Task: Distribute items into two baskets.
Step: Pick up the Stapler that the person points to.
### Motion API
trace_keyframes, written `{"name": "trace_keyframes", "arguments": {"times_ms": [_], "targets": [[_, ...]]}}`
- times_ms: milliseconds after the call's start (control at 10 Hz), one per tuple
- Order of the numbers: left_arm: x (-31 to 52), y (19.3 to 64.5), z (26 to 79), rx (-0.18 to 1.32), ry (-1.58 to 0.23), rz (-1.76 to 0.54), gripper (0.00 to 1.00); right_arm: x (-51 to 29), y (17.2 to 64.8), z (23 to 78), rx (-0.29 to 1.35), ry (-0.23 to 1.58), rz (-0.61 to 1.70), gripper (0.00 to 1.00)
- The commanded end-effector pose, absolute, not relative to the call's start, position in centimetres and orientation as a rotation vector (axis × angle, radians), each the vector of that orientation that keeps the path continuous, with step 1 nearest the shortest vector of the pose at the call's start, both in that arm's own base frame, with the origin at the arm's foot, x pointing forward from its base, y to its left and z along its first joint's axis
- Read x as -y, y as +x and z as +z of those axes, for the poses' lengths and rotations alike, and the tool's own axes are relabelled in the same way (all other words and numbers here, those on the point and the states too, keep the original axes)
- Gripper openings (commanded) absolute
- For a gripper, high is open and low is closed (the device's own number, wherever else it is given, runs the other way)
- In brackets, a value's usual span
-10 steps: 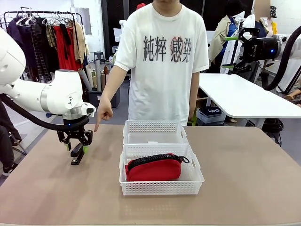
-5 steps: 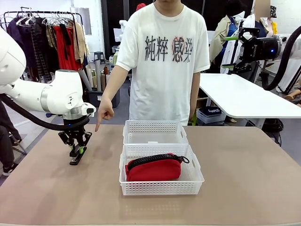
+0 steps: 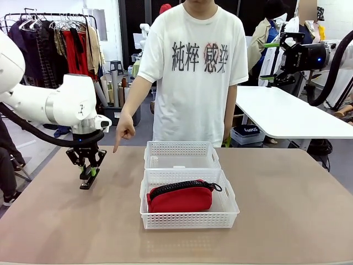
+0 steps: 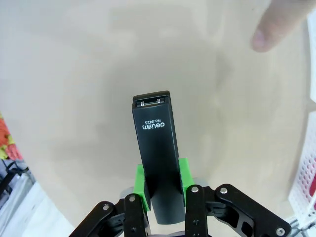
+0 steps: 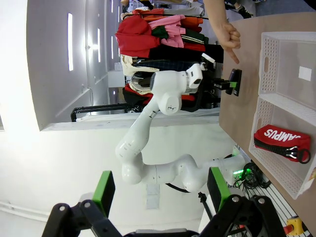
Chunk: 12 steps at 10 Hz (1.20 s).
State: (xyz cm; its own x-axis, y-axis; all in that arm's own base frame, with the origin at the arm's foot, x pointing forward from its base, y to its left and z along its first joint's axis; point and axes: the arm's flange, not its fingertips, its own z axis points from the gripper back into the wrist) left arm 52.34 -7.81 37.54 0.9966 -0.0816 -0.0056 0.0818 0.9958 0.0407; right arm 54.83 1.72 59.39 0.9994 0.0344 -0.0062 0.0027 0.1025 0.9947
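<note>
Left gripper [image 4: 162, 178]: clamped on stapler [image 4: 154, 133], held just off worktop [image 3: 287, 210], left of near basket [image 3: 190, 221] | right gripper [image 5: 160, 190]: wide open, empty, aloft | pouch [image 3: 180, 197] in near basket, so empty far basket [image 3: 182, 148] likely takes stapler.

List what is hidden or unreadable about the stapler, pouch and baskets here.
- Stapler, gripped sides: left wrist view, covered by the shut left claw.
- Red pouch, base: front view, screened by the near basket lattice wall.
- Far basket, label: front view, too small to read.
- Person's fingertip: left wrist view, blurred, cut by the top edge.
</note>
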Motion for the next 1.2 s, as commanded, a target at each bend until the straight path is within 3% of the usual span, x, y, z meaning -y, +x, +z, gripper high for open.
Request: {"name": "trace_keyframes", "arguments": {"times_ms": [0,700,1100], "targets": [[8.1,51.5,42.4,0.007,0.017,-0.034,0.0,-1.7,54.8,59.7,-0.022,1.467,0.021,1.0],[10.6,50.7,62.3,0.061,-0.082,-0.058,0.0,-1.7,54.8,59.7,-0.022,1.467,0.021,1.0],[12.2,50.7,67.8,0.103,-0.101,-0.066,0.0,-1.7,54.8,59.7,-0.022,1.467,0.021,1.0]]}}
